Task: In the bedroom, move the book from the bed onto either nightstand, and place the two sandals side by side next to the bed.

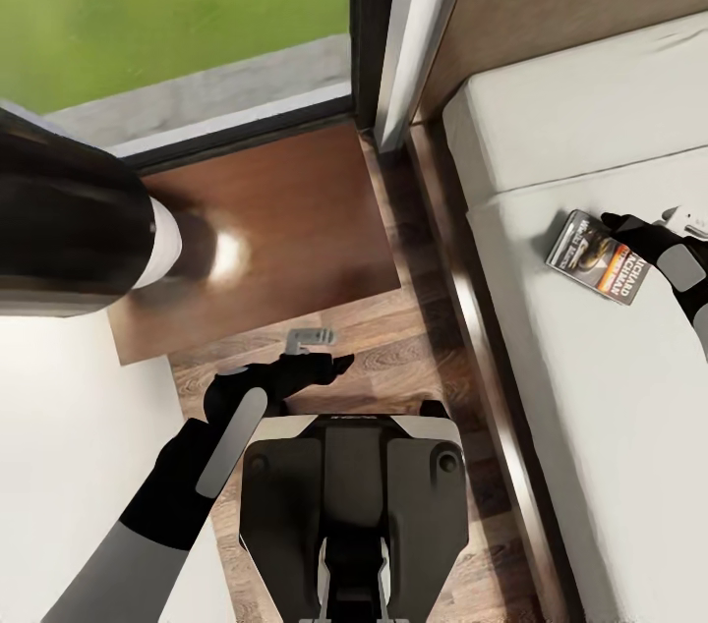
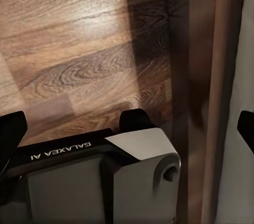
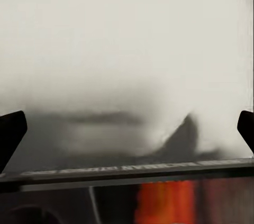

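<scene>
On bed (image 1: 590,387) — book (image 1: 596,257), orange band, beside right pincer (image 1: 629,228).

I get bright daylight from the window (image 1: 177,4), a glare spot on the nightstand (image 1: 295,210), and a soft, blurred close-up of the book (image 3: 159,197) on my right wrist view.
</scene>
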### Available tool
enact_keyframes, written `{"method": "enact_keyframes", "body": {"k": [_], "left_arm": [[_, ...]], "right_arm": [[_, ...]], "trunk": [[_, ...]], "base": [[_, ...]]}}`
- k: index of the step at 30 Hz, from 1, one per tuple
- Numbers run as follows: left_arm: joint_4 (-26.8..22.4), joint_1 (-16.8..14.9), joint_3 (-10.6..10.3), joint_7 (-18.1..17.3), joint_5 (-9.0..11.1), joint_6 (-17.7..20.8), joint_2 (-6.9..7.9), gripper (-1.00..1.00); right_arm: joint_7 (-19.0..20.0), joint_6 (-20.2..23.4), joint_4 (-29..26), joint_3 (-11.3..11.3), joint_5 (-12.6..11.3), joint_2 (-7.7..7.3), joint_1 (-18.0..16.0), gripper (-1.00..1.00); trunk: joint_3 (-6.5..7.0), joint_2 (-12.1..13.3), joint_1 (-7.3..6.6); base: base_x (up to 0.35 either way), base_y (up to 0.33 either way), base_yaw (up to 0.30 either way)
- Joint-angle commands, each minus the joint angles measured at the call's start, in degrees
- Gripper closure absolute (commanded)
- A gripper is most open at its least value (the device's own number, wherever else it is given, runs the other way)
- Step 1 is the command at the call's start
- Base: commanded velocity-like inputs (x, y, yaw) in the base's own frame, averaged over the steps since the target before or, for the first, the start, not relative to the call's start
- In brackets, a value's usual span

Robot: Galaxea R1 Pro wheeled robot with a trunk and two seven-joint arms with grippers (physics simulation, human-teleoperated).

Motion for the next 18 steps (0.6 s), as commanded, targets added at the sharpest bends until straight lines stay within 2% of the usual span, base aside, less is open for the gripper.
{"method": "enact_keyframes", "body": {"k": [1,18], "left_arm": [[0.0,0.0,0.0,0.5,0.6,0.2,-0.03,-1.00],[0.0,0.0,0.0,0.5,0.6,0.2,-0.06,-1.00]], "right_arm": [[0.1,0.5,4.6,0.4,0.0,0.00,0.0,-1.00],[0.1,0.5,4.5,0.4,0.0,0.00,0.0,-1.00]], "trunk": [[-0.06,-0.1,0.04],[-0.06,-0.1,0.04]], "base": [[-0.135,0.000,0.000],[-0.133,0.000,0.000]]}}
